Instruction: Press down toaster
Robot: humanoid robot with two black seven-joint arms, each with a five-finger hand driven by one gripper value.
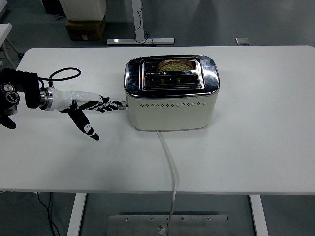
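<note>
Head view, starting at the near edge of the white table [256,162]: a pale power cord [170,162] runs off the front edge and back up to the foot of the toaster [172,105], which stands at the middle of the table, cream-bodied with a chrome top. My left hand [91,105] comes in from the left edge, fingers stretched out flat and together toward the toaster's left end, thumb hanging down and apart from them, holding nothing; the fingertips [117,104] sit on or right against the small lever [123,104] low on that end face. I can't tell from here whether they rest on top of it or only touch its tip. The right hand is not in view. I judge the press to be at or close to its bottom, since the lever sits low. What worries me is the thin purchase: with only the fingertips on a small tab, they could slide off sideways before the catch holds, and the lever would spring back up. Pushing along the fingers instead of downward could also shove the whole toaster to the right and drag the cord. Farther back, the rear slot holds a slice of bread [173,65], sunk so only its browned top edge shows; the front slot [172,78] looks empty.
</note>
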